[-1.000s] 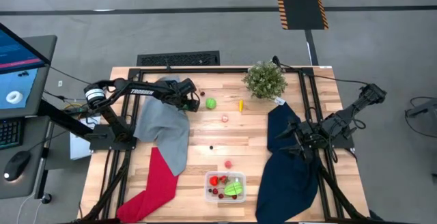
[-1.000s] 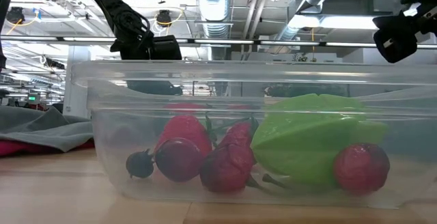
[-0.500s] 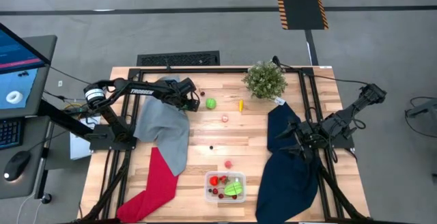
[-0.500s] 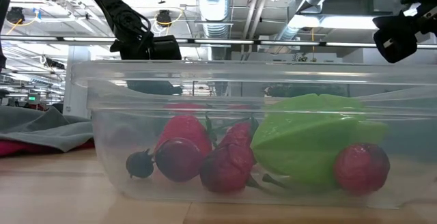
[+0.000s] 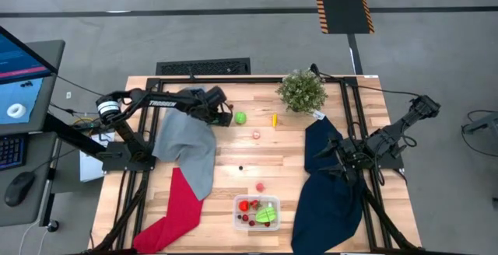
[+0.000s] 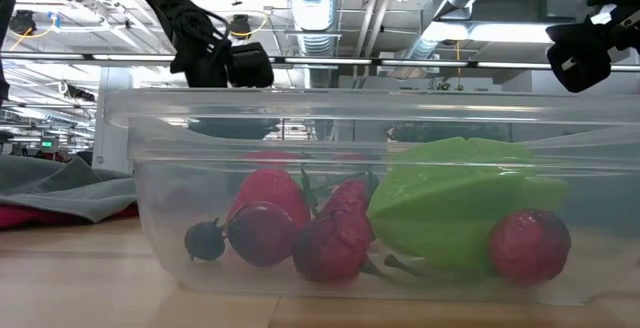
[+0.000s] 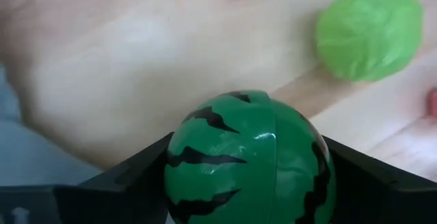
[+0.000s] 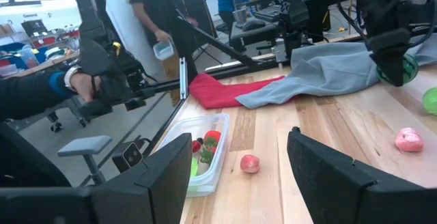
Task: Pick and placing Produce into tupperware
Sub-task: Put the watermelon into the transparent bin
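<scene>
Wooden table [image 5: 233, 158] is holding 1 container [image 5: 257, 211]; left gripper [image 5: 220, 113], far behind it, is grasping melon ball [image 7: 247, 161]; right gripper [image 5: 334, 160] is waiting, released.

So the left wrist cam is basically filled by the striped melon ball [image 7: 249, 159], dark green stripes on a glossy green shell. It sits right between the left gripper [image 7: 246, 183]'s two dark fingers [image 7: 119, 183], one on each side and both touching it. Beyond the fingertips there's pale wooden table [image 7: 136, 53]. A bright green round fruit [image 7: 369, 33] lies further out past one finger, not touching the melon. Two bits of red show at the edges, too cropped to tell.
</scene>
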